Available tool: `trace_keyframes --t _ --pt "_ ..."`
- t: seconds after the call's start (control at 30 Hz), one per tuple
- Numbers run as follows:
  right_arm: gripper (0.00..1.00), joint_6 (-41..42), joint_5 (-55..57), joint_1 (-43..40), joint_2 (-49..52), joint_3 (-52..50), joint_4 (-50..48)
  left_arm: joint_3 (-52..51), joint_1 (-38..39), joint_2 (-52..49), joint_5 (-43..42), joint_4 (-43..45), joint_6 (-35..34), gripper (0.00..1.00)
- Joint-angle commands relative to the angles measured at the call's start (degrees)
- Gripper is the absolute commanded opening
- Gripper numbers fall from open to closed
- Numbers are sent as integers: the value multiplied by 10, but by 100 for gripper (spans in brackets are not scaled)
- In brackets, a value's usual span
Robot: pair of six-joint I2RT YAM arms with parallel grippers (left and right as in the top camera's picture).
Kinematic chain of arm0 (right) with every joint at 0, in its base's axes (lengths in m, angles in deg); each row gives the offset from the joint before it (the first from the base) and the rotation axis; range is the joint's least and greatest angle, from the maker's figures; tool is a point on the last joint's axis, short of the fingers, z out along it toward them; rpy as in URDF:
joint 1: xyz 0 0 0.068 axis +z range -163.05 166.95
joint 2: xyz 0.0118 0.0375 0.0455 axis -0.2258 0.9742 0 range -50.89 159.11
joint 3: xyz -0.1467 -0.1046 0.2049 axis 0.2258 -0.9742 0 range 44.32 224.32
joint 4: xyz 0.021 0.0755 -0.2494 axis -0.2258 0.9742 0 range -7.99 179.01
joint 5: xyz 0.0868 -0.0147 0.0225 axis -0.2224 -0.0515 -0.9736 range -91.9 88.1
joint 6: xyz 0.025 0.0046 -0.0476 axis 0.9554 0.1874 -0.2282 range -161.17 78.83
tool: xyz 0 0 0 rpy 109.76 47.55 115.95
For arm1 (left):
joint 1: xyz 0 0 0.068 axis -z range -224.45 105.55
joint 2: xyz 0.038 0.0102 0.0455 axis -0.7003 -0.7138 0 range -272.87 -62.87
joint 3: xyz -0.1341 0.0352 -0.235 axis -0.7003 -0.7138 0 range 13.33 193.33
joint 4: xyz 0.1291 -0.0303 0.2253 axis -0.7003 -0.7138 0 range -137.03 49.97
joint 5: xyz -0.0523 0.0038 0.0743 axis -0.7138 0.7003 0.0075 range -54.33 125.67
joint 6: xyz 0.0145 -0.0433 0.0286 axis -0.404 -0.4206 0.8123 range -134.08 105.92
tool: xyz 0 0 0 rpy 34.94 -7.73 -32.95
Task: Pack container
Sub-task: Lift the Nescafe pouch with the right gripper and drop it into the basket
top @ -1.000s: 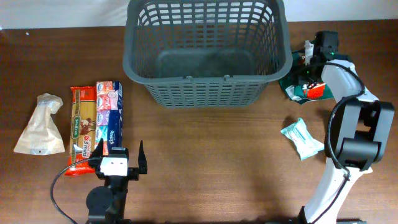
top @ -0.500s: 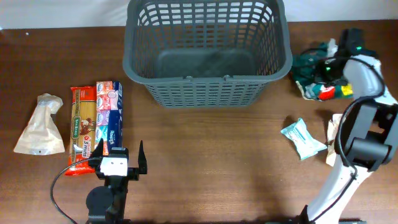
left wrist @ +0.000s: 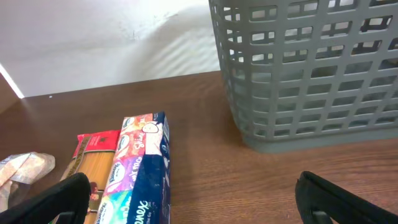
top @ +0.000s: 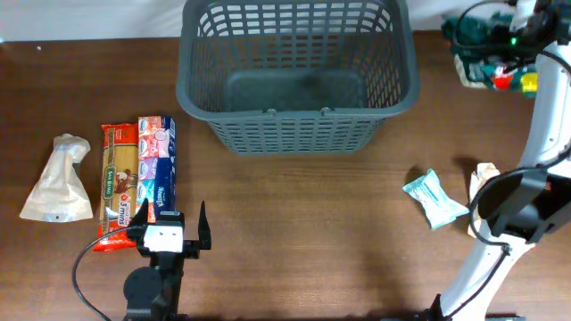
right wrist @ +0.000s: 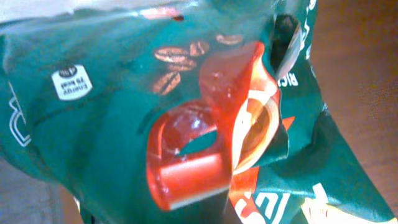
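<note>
We see the large dark grey plastic basket with lattice sides standing upright at the far middle of the brown wooden table. To its right, beyond the rim, our right gripper is clamped on a crumpled green foil packet with red print, which fills that wrist's view and hides the fingers. Our left gripper sits at the near left with its jaws spread wide and nothing between them, just beside the blue-and-pink tissue pack and the red-and-yellow spaghetti packet.
</note>
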Motion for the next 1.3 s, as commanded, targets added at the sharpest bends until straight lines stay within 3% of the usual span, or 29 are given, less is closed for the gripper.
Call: trace_keyframes --t 0.0,0.4,0.6,0.93,1.27 --pt "4 -8 -11 19 -38 72 11 -4 -2 3 4 0 -5 99" --pt "4 -70 33 148 -48 298 56 -4 -2 3 4 0 -5 99" --pt "4 -85 32 232 -48 326 77 -4 -2 3 4 0 -5 99" --pt "4 -85 31 369 -25 222 57 -4 -2 3 4 0 -5 99" --pt "4 -83 50 372 -11 14 -31 -4 -2 3 4 0 -5 99"
